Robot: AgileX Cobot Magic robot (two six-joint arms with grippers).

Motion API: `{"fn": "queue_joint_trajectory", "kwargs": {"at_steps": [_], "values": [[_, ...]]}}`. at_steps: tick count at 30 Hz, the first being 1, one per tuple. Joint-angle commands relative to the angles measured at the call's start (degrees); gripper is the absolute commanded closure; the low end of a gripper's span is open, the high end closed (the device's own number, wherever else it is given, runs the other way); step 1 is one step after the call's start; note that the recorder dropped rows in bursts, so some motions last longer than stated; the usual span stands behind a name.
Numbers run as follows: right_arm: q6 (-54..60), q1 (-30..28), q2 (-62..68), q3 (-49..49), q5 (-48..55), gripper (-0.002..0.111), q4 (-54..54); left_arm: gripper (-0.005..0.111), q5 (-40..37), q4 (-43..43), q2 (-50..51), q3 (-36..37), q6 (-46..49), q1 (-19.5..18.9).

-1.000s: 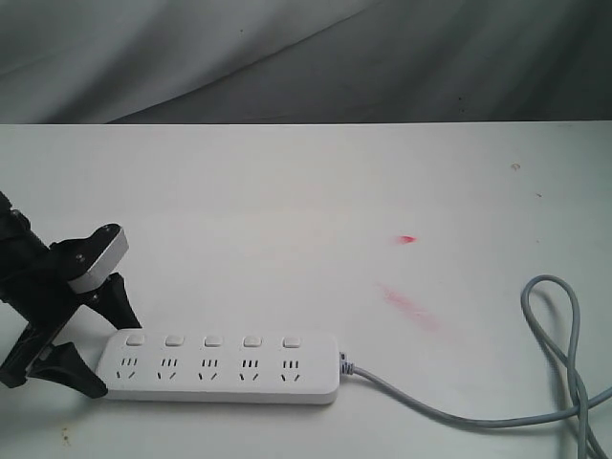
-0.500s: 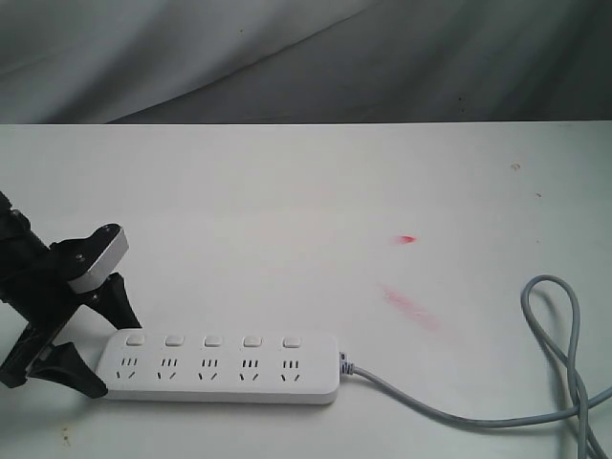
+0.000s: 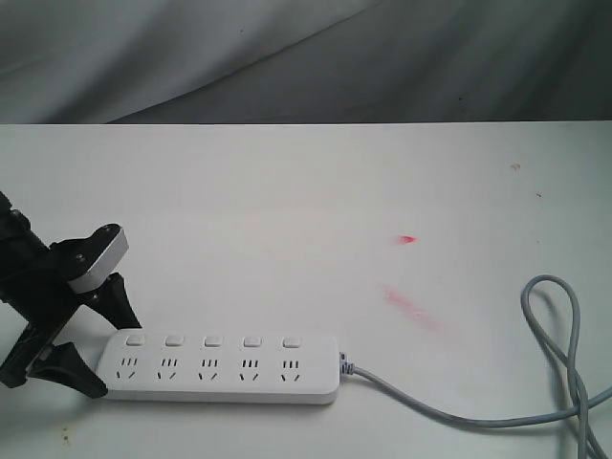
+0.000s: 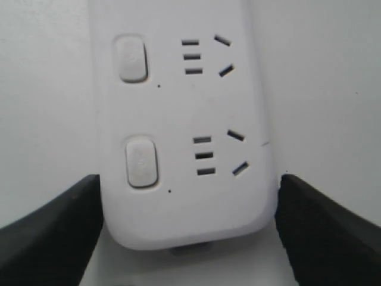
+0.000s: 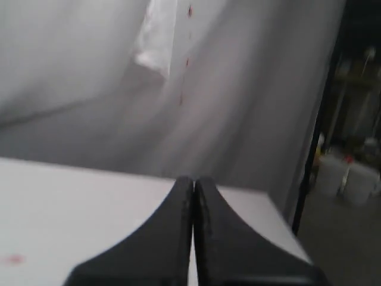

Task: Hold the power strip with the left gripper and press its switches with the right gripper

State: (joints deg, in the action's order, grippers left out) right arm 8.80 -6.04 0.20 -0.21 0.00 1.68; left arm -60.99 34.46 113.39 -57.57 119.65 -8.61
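The left end of the power strip (image 3: 220, 368) is gripped by the left gripper (image 3: 108, 356). Open table (image 3: 287, 210) is left behind the switches (image 3: 212, 340); the right corner is crossed by the cord (image 3: 459, 413).

power strip (image 3: 220, 368) on table (image 3: 287, 210), left gripper (image 3: 112, 356) clasping its left end, cord (image 3: 459, 413) trailing right

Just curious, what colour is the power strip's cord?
Grey; the cord shows best in the exterior view, trailing from the white power strip.

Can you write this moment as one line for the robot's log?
left end effector: gripping power strip end | right end effector: shut, off strip | switches: untouched
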Motion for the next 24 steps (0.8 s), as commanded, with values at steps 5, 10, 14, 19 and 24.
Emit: {"fn": "queue_joint_trajectory", "kwargs": {"at_steps": [5,10,14,19,24], "values": [[0.2,-0.2,-0.2,0.2,-20.7,0.108,0.7,0.065,-0.3,-0.4,0.1,0.2,0.3,0.2],[-14.5,-0.2,-0.2,0.2,-37.1,0.108,0.3,0.065,-0.3,-0.4,0.1,0.2,0.3,0.2],[-20.9,-0.2,-0.2,-1.1,-51.4,0.108,-7.7,0.065,-0.3,-0.4,0.1,0.2,0.3,0.2],[-7.2,-0.2,2.2,-15.6,-28.0,0.108,-34.2,0.065,-0.3,-0.4,0.1,0.2,0.3,0.2],[6.9,-0.2,18.8,-30.1,-16.9,0.108,-40.6,0.065,-0.3,-0.4,0.1,0.2,0.3,0.2]]}}
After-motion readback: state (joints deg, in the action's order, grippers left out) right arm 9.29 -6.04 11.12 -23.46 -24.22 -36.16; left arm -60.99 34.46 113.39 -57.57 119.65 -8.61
